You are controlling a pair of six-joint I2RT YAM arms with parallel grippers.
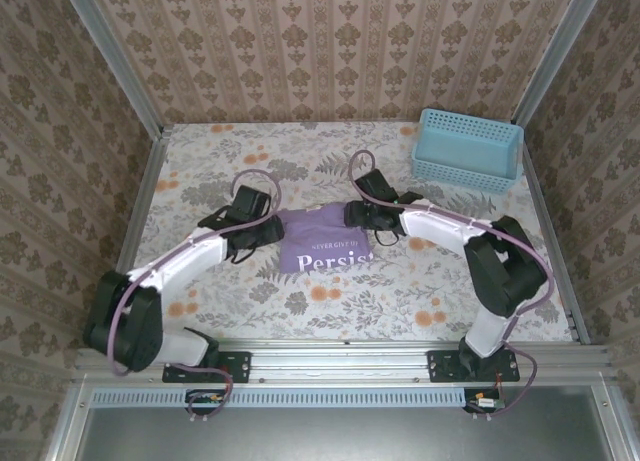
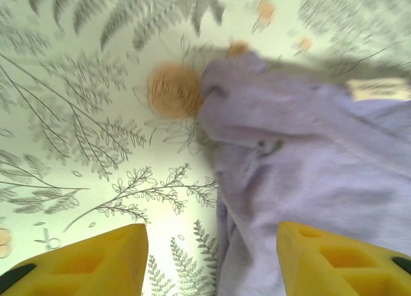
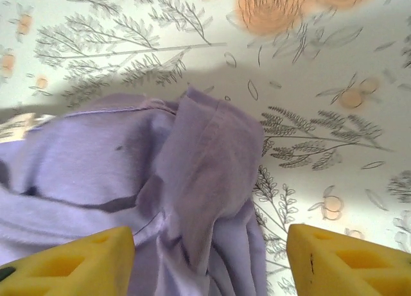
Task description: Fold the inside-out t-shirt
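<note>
T-shirt (image 1: 322, 231) lavender, white lettering. Tablecloth (image 1: 400, 293) pale, grey ferns, orange flowers. Basket (image 1: 465, 171) light blue. Fingers (image 2: 96, 261) yellow.

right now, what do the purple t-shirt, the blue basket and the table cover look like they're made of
The t-shirt: soft knit cloth, probably cotton jersey, matte; it rumples and folds, with stitched seams in the wrist views. The basket: light blue moulded plastic, judging by its even lattice walls. The table cover: flat matte floral-printed sheet, cloth or vinyl; can't tell which.

Left arm (image 1: 195, 253) and right arm (image 1: 440, 224) hide the side edges of the inside-out t-shirt (image 1: 318, 236); its white lettering (image 1: 335, 262) breaks off mid-word; the far counter (image 2: 334, 13) is blurred in the left wrist view.
</note>
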